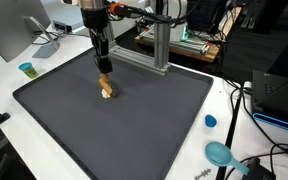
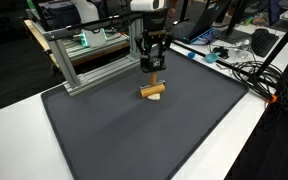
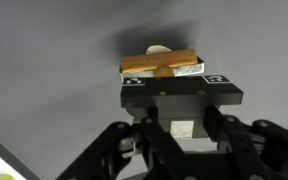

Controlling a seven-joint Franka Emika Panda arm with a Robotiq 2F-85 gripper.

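My gripper (image 1: 103,70) (image 2: 153,68) points straight down over the black mat (image 1: 134,130) (image 2: 134,140). Its jaws are shut on a narrow orange-brown wooden piece (image 2: 154,79) (image 3: 165,72) that stands upright. That piece is the handle of a round wooden roller over a pale lump on the mat. In the wrist view the gripper (image 3: 174,82) covers most of the upright piece, and a pale rounded part (image 3: 159,48) shows just behind the roller.
An aluminium frame (image 1: 159,50) (image 2: 84,62) stands at the mat's far edge. A small yellow-green cup (image 1: 26,69), a blue cap (image 1: 210,121) and a teal scoop-like object (image 1: 220,153) lie on the white table off the mat. Cables (image 2: 246,72) run along one side.
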